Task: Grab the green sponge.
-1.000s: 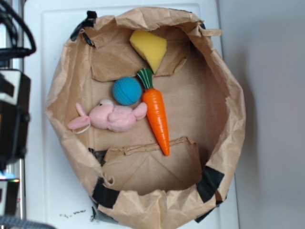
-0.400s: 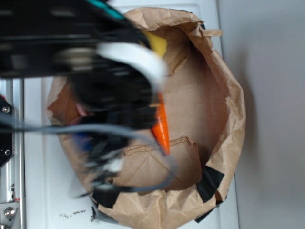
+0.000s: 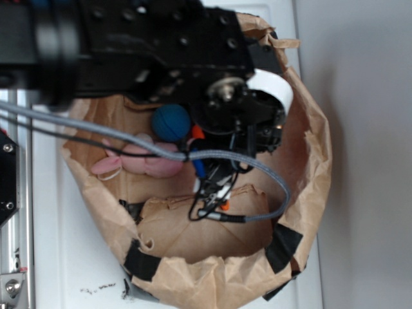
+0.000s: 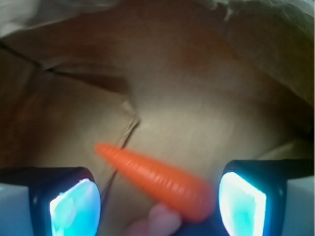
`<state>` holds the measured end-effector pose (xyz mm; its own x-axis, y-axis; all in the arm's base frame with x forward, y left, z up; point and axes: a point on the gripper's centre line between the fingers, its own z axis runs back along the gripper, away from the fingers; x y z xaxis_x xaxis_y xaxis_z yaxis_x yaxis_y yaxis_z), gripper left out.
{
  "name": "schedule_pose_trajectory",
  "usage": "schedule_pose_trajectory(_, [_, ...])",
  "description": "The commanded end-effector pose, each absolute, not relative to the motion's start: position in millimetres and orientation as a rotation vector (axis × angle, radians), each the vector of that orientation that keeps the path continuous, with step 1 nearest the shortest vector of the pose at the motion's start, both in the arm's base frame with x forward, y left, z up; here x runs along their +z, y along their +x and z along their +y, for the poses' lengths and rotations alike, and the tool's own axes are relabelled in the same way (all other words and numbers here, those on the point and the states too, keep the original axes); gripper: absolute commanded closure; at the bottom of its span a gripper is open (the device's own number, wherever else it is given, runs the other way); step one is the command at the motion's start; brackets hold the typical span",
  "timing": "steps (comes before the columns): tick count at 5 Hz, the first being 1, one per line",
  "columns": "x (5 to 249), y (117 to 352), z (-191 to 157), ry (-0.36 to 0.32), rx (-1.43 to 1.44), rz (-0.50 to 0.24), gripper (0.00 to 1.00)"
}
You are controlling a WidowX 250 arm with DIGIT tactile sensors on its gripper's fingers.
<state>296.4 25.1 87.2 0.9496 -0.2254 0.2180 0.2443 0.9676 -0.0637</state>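
1. Fingers (image 4: 158,204) spread apart, grasping nothing; pale pads lit at the lower corners of the wrist view.
2. Green sponge not visible in either view; presumably hidden under the arm (image 3: 161,51) at the far end of the paper bag (image 3: 302,167). Location not confirmable.
3. Risk: wrong object grasped. Orange carrot (image 4: 157,179) lies on the bag floor beyond the open fingers, with a pink soft toy (image 4: 150,221) just below. Closing lower down would likely take the carrot, not the sponge.
4. Risk: snagging. Grey cable (image 3: 270,187) loops low inside the bag, near the folded paper flap (image 3: 212,219); could catch on crumpled paper.
5. Risk: blue ball (image 3: 170,122) near the arm; could roll if nudged.
6. Edges: raised crumpled walls all round; bag rests on the white table (image 3: 64,264).
7. Open room: bare bag floor beyond the carrot tip; little side clearance elsewhere.
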Motion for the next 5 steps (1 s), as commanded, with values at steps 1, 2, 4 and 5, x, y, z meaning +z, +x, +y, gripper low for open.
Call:
schedule_pose_trajectory(1, [105.5,307.4,34.8,-0.066,-0.237,-0.273,0.00])
schedule_pose_trajectory(2, [105.5,307.4,34.8,-0.066,-0.237,-0.273,0.00])
schedule_pose_trajectory(4, [96.7,271.8,66.2,-0.054,-0.374,-0.287,0.00])
schedule_pose_trajectory(5, [87.6,265.1,78.1,-0.017,-0.403,-0.274,0.00])
